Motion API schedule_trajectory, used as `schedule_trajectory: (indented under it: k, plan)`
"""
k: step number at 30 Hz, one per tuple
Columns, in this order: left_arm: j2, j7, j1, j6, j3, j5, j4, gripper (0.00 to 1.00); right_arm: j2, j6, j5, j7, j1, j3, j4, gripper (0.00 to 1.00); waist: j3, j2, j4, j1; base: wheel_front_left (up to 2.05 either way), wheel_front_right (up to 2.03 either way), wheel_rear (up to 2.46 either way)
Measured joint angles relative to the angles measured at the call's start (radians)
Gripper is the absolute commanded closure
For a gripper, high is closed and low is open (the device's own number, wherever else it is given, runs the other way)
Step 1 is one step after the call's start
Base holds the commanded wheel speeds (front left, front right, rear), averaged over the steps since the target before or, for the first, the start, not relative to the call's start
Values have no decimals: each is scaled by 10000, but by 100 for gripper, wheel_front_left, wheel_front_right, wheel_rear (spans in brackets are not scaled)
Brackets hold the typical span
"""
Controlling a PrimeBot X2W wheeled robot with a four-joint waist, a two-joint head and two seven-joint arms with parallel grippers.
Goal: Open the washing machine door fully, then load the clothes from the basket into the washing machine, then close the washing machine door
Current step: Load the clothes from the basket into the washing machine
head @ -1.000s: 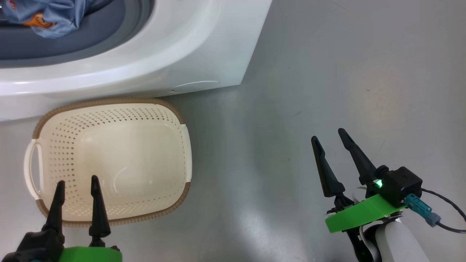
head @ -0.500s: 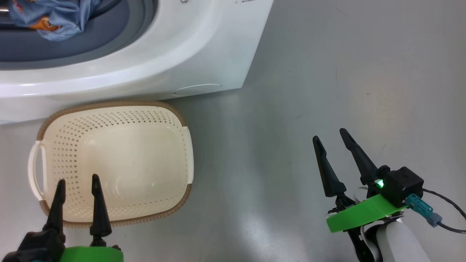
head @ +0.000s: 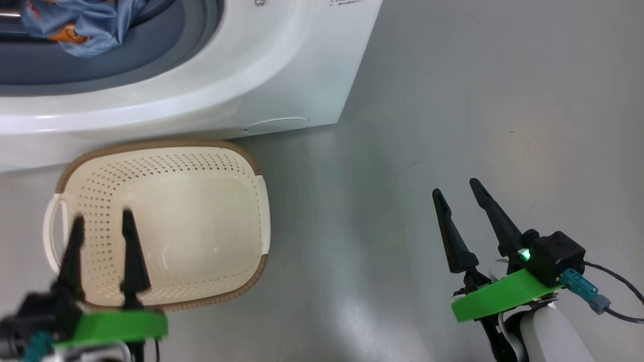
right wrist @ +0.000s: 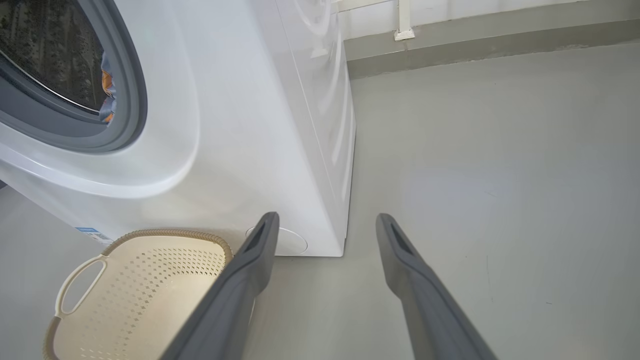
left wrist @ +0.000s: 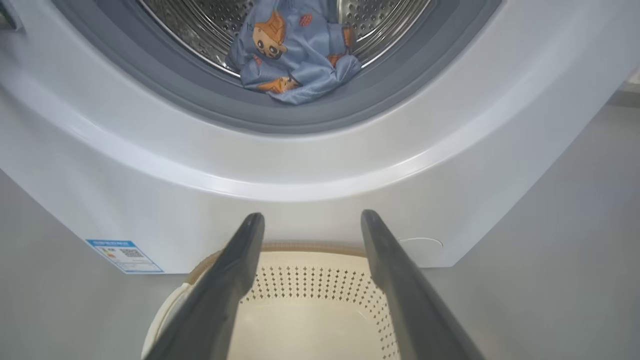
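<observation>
The white washing machine stands at the top left with its mouth uncovered; the washing machine door is out of view. The clothes, a light blue bear-print garment, lie bunched on the drum's lip against the grey gasket, and also show as blue cloth. The basket sits on the floor right before the machine with nothing in it. My left gripper hangs open over the basket's left half, pointing at the machine. My right gripper is open over bare floor, far right of the basket.
Grey floor spreads to the right of the machine. A wall base and a white pipe run behind it. A blue label and a round cover mark the machine's lower front. A cable trails from my right wrist.
My left gripper has risen and moved forward over the basket, still open. The view has shifted slightly. The right arm has not moved.
</observation>
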Motion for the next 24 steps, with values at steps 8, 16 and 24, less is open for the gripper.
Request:
schedule_trajectory:
  k: [8,16,24]
  plan:
    - [477,-2,-2290,-527,428,236,215,0,-2,0,4,0,-13,161,23,0,89,0,-173,0,0,0,0]
    - [1011,130,-4329,-905,439,259,1544,0,-2,0,17,0,-30,238,42,0,175,0,-334,0,0,0,0]
    - [1739,2460,-7676,-1016,48,334,4987,0,0,0,105,0,-148,249,46,0,471,0,-597,0,0,0,0]
